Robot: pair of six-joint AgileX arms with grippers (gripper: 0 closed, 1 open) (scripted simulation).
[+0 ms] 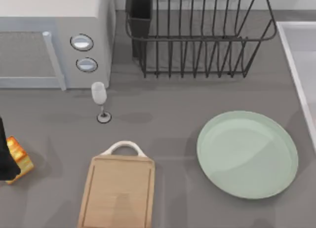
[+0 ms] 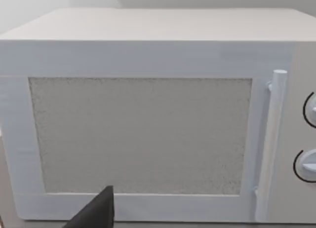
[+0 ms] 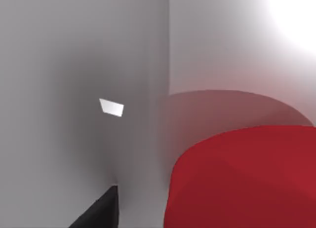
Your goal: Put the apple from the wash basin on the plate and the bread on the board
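Nearby — wine glass (image 1: 100,100) between microwave (image 1: 54,38) and board (image 1: 117,192), dish rack (image 1: 197,35) behind.

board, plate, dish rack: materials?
Board: looks like light wood, matte, with a white arched handle, maybe plastic. Plate: pale mint, smooth with soft sheen, ceramic or plastic, can't tell. Dish rack: thin dark wire, likely coated metal.

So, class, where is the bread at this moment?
In the top view the bread is at the table's far left edge, left of the board and below the microwave, with the left gripper right against it.
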